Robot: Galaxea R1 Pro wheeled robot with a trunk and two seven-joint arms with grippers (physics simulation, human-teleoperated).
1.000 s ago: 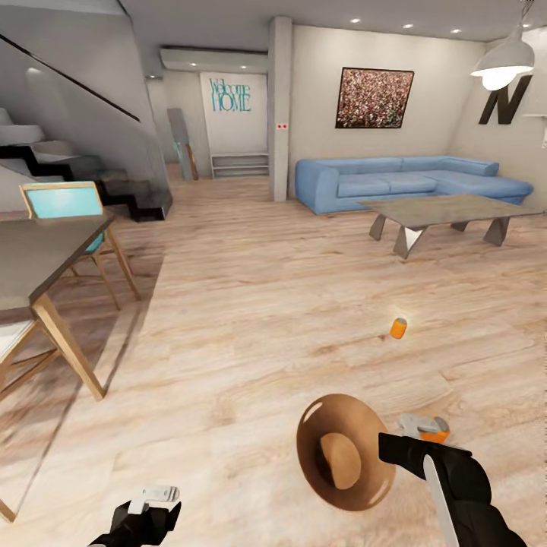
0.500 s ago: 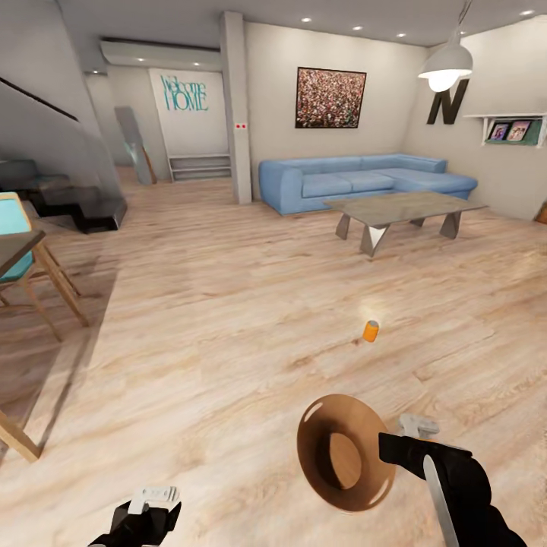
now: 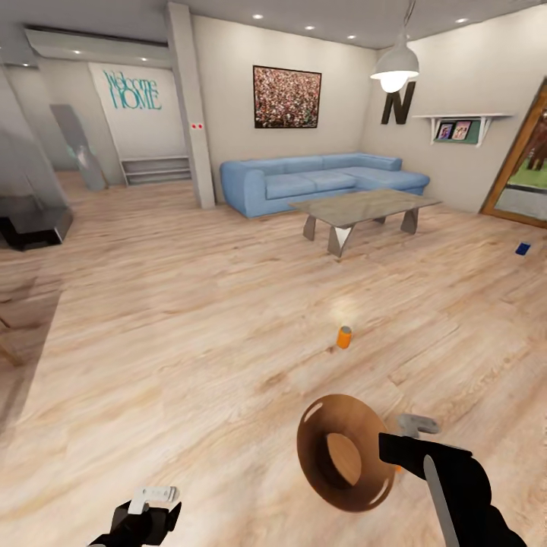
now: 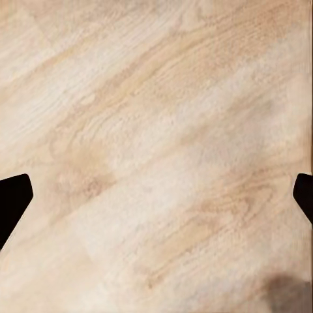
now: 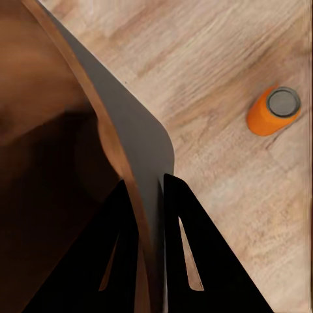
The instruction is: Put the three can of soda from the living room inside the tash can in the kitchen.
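Note:
The brown tash can (image 3: 346,452) hangs tilted low in the head view, its copper mouth facing me. My right gripper (image 3: 389,450) is shut on its rim; in the right wrist view the fingers (image 5: 189,248) pinch the wall of the tash can (image 5: 59,130). One orange can of soda (image 3: 344,337) stands on the living room floor ahead. A dark blue can (image 3: 523,248) lies far right on the floor. Beside the bin an orange can (image 5: 274,111) stands upright. My left gripper (image 3: 152,497) is open over bare floor, seen also in the left wrist view (image 4: 156,202).
A light-blue corner sofa (image 3: 319,178) and a low grey coffee table (image 3: 361,207) stand at the back. A grey column (image 3: 190,106) rises left of the sofa. A wood-framed glass door (image 3: 524,175) is at the right. A dark stair base (image 3: 30,224) sits at the left.
The whole head view has swung right: the dining table and chair left the picture, and the blue can and glass door came in. Both grippers and the bin hold their places.

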